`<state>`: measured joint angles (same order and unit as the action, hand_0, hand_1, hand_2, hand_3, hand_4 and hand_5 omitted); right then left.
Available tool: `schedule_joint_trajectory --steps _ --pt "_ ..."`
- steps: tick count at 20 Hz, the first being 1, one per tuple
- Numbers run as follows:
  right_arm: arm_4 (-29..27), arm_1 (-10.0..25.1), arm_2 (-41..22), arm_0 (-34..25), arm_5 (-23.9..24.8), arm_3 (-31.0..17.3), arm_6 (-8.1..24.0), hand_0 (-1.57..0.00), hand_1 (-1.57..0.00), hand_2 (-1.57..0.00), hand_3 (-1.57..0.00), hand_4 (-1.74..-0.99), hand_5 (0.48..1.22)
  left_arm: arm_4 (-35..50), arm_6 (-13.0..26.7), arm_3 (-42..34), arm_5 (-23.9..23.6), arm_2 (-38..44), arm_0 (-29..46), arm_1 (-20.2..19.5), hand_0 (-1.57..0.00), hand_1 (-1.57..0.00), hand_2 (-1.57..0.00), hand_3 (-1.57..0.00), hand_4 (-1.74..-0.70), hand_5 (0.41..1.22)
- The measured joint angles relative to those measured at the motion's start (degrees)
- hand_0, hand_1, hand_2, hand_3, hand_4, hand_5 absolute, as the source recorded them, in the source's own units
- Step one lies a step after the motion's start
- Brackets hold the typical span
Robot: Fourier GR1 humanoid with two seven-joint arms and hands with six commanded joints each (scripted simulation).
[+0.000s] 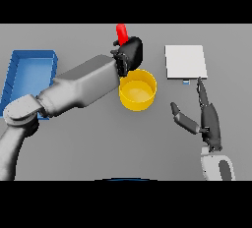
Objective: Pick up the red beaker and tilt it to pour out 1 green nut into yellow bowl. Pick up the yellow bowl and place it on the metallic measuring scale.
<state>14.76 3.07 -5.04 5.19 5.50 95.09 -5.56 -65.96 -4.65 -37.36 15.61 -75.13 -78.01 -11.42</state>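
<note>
The left hand (129,52) is wrapped around the red beaker (121,34) so that only its red top pokes out above the dark fingers, just behind the far rim of the yellow bowl (138,90); whatever is inside either vessel can't be made out. The right hand (209,119) rests with fingers loosely spread, one fingertip near the front edge of the metallic scale (185,62). The blue tray (29,72) sits at the table's left edge, partly covered by the arm, with bare grey table (123,143) in front of the bowl.
</note>
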Motion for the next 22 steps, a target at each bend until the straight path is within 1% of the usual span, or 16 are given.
schedule_joint_trajectory --steps 1,3,4,5,6,7,9,10,12,14,16,17,18,19,21,22 --pt "0.0 -0.1 -0.2 0.4 0.0 0.3 -0.5 0.00 0.00 0.00 0.00 -1.206 0.592 0.4 -0.9 0.6 0.3 0.0 -1.4 -0.1 -1.57 -1.57 -1.57 -1.57 -1.73 1.221" --pt "0.4 -0.6 -0.5 0.2 0.2 0.8 0.6 0.00 0.00 0.00 0.00 -1.209 0.592 1.8 -2.0 0.9 1.1 1.1 -4.5 -0.1 -1.57 -1.57 -1.57 -1.57 -1.73 1.221" --pt "0.4 -0.4 -0.5 0.1 0.1 0.7 0.4 0.00 0.00 0.00 0.00 -1.203 0.592 2.3 -2.2 1.7 -0.5 1.7 -5.7 -1.5 -1.57 -1.57 -1.57 -1.49 -1.73 1.221" --pt "0.3 -0.1 -0.2 -0.1 0.2 0.7 0.3 0.00 0.00 0.00 0.00 -1.201 0.592 3.0 -2.4 2.1 -1.5 2.6 -7.0 -2.4 -1.57 -1.57 -1.40 -1.51 -1.68 1.221" --pt "0.1 -0.1 0.0 -0.3 0.3 0.4 0.6 0.00 0.00 0.00 0.00 -1.190 0.594 3.7 -1.8 4.0 -2.2 3.8 -9.1 -2.8 -1.57 -1.57 -1.43 -1.27 -1.69 1.221" --pt "0.3 -0.1 -0.1 0.0 0.3 0.5 -0.4 0.00 0.00 0.00 0.00 -1.186 0.596 4.7 -1.9 5.2 -3.2 5.0 -10.5 -3.9 -1.57 -1.57 -1.46 -1.04 -1.70 1.221" --pt "-1.2 -0.3 0.1 0.1 -0.7 0.4 -0.3 0.00 0.00 0.00 0.00 -1.181 0.593 7.0 -3.1 7.1 -4.1 7.3 -14.1 -5.7 -1.57 -1.57 -1.50 -1.23 -1.70 1.221" --pt "-1.4 -0.4 0.3 -0.8 -0.5 -0.2 0.3 0.00 0.00 0.00 0.00 -1.182 0.593 8.4 -2.3 8.9 -3.8 8.8 -15.5 -6.1 -1.57 -1.57 -1.51 -1.30 -1.71 1.221" --pt "-2.8 -0.9 0.2 -0.5 -1.4 0.3 -0.4 0.00 0.00 0.00 0.00 -1.193 0.597 12.2 -0.7 13.1 -3.8 12.4 -17.2 -7.4 -1.57 -1.57 -1.53 -1.40 -1.72 1.221" --pt "-2.9 -0.4 0.6 -1.0 -1.4 0.0 0.0 0.00 0.00 0.00 0.00 -1.199 0.594 18.4 2.0 16.8 -4.2 18.1 -17.2 -9.1 -1.57 -1.57 -1.55 -1.38 -1.73 1.221" --pt "-3.6 0.0 0.8 -0.8 -2.1 -0.8 -1.0 0.00 0.00 0.00 0.00 -1.222 0.592 25.2 6.8 21.0 -5.4 24.2 -16.3 -11.5 -1.57 -1.57 -1.56 -1.36 -1.73 1.221" --pt "-3.9 -0.3 0.8 -1.3 -2.2 -0.9 -1.0 0.00 0.00 0.00 0.00 -1.224 0.592 28.5 7.7 22.5 -6.5 26.9 -15.7 -12.4 -1.57 -1.57 -1.56 -1.37 -1.73 1.221" --pt "-4.3 -0.3 0.8 -1.5 -2.6 -0.7 -0.7 0.00 0.00 0.00 0.00 -1.222 0.590 32.1 8.2 23.6 -8.6 29.6 -14.3 -14.0 -1.57 -1.57 -1.56 -1.38 -1.73 1.221" --pt "-3.6 -0.3 0.5 -1.5 -2.3 -1.3 -1.5 0.00 0.00 0.00 0.00 -1.222 0.587 35.4 7.2 24.0 -10.1 31.8 -13.1 -15.4 -1.57 -1.57 -1.56 -1.40 -1.74 1.221" --pt "-4.0 0.6 0.9 -1.5 -3.1 -1.9 -3.3 0.00 0.00 0.00 0.00 -1.222 0.586 41.0 7.8 24.0 -12.3 35.3 -10.3 -18.2 -1.57 -1.57 -1.57 -1.43 -1.74 1.221" --pt "-3.7 0.5 0.8 -1.7 -2.7 -2.1 -3.2 0.00 0.00 0.00 0.00 -1.226 0.587 43.9 7.7 24.1 -13.9 37.2 -8.9 -19.5 -1.57 -1.57 -1.57 -1.43 -1.74 1.221"
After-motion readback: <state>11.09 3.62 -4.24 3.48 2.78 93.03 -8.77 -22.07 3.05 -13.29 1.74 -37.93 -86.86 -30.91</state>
